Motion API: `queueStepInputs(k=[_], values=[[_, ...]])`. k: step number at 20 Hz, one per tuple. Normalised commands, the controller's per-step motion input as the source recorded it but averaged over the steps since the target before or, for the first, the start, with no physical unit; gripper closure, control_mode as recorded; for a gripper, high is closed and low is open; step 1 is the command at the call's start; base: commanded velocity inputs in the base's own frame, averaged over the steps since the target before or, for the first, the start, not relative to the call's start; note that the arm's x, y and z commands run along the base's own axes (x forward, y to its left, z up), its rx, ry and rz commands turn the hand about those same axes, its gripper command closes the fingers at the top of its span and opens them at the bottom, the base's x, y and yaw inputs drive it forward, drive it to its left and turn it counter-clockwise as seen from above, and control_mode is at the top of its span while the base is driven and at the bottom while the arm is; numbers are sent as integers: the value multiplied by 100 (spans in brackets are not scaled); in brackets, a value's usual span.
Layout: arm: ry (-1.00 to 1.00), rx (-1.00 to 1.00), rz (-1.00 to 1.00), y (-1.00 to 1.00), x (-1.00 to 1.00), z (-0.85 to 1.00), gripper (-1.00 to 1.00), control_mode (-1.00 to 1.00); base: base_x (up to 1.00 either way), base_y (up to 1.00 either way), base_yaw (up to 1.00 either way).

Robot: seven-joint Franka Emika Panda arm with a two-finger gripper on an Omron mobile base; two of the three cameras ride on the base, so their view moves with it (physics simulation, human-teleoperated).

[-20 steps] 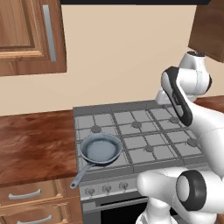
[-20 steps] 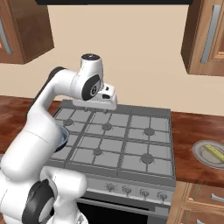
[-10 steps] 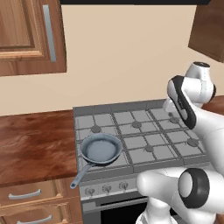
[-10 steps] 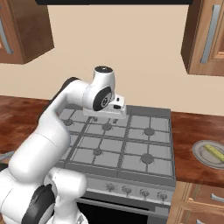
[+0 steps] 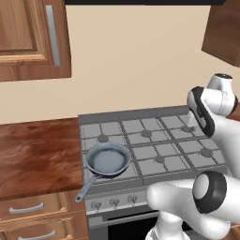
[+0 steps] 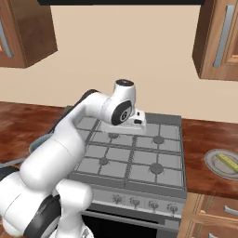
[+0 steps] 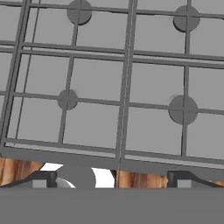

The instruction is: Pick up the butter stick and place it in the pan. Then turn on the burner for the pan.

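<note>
Above the stove's grate (image 7: 127,105), the end effector (image 7: 113,177) hangs wide apart, near the counter edge (image 7: 140,178).

Arm (image 6: 69,144) is showing glossy white, rounded link shells throughout. Joints are showing dark grey to black rings and round end caps, one large at the base (image 5: 211,192), one at the wrist (image 6: 122,113). Hand block (image 6: 137,118) is showing white with small dark details. Finger tips (image 7: 46,177) are appearing small and dark.
</note>
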Motion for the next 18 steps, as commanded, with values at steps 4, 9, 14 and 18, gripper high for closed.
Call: queueStepInputs(k=[4, 9, 14, 18], values=[[8, 0, 3, -52, 0, -19, -100, -100, 0, 0, 0], [4, 0, 5, -59, 0, -28, -100, -100, 0, 0, 0], [0, 0, 8, -72, 0, -31, -100, -100, 0, 0, 0], [0, 0, 9, -66, 4, -23, -100, -100, 0, 0, 0]])
